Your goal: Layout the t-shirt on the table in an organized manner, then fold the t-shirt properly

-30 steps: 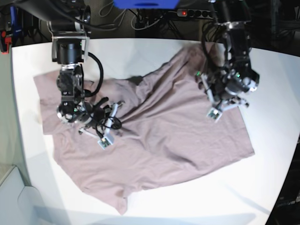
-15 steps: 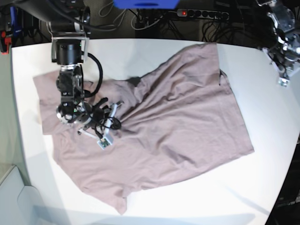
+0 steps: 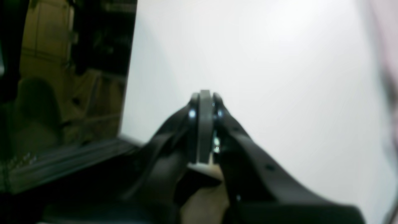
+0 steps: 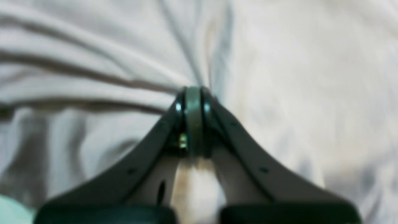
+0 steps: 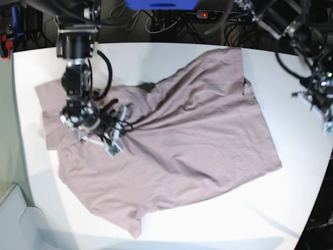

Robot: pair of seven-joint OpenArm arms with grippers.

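- Left wrist view: the left gripper [image 3: 205, 124] has its jaws pressed together on nothing, over bare table [image 3: 264, 62]; a blurred strip of shirt [image 3: 390, 62] shows at the right edge.
- Right wrist view: the right gripper [image 4: 193, 124] is clamped on a pinch of shirt [image 4: 93, 62], with creases fanning out from its tips.
- Base view: the shirt [image 5: 197, 135] lies rumpled across the table [image 5: 156, 57]; the right gripper [image 5: 112, 138] is on its left part, the left gripper [image 5: 325, 112] off the cloth at the table's right edge.

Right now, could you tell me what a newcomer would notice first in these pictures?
The mauve-pink t-shirt sprawls rumpled across the middle of the white table. The right gripper is shut on a fold of it near the shirt's left side in the base view, creases fanning from the pinch. The left gripper hangs shut over bare table at that view's right edge.
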